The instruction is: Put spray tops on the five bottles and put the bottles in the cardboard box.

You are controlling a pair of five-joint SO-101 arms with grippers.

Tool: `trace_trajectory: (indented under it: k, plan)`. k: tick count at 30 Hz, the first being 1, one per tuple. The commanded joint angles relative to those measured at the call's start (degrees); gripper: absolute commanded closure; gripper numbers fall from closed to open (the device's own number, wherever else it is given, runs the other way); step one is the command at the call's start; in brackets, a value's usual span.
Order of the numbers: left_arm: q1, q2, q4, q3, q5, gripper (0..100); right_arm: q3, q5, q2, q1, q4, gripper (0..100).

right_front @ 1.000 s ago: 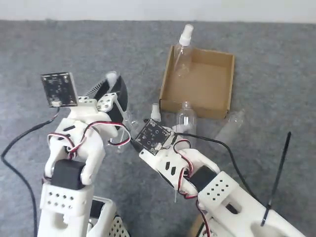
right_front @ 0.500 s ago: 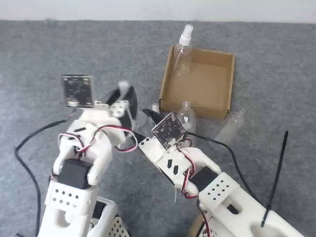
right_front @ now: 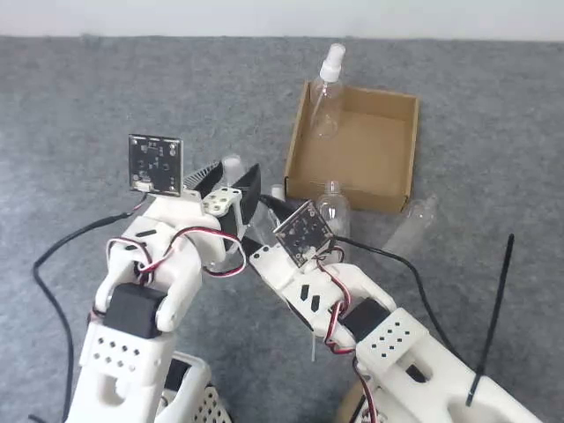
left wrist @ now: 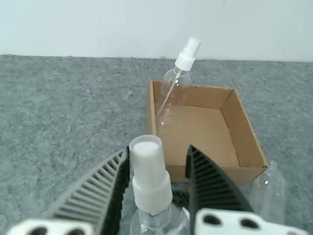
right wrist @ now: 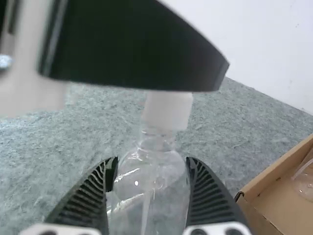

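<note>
Now we see the right gripper (right wrist: 150,164) with ribbed black jaws clamped on a clear plastic bottle (right wrist: 146,188) near the high view's centre. The left gripper (left wrist: 157,152) has its jaws apart around the white cylindrical spray top (left wrist: 149,176). The brown cardboard box (right_front: 388,189) at upper centre holds one leaning capped bottle (right_front: 324,97).

a grey, carpet-like table top (right_front: 106,88) carries a cardboard box (right_front: 370,154) toward its far side, an upright bottle (right_front: 332,207) just before the box's near wall, and a lying bottle (right_front: 410,227) near the box's near right corner.
</note>
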Motion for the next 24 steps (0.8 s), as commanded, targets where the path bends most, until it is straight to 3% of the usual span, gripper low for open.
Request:
trace_trajectory:
  k: [1, 11, 18, 24]
  plan:
    - [-0.18, -0.53, 1.41, -10.07, -1.23, 82, -0.79, -0.7, -2.95, 0.75, -0.92, 99.2]
    - [-6.95, 8.53, -0.62, -12.79, -5.19, 88, -0.7, -0.7, -2.95, 0.75, -0.92, 99.2]
    - [-6.07, 11.69, 0.35, -11.56, -6.77, 88, -0.7, -0.7, -2.95, 0.84, -0.92, 99.2]
    - [0.09, 11.69, 0.53, -8.75, -6.77, 88, -0.7, -0.7, -2.95, 0.84, -0.92, 99.2]
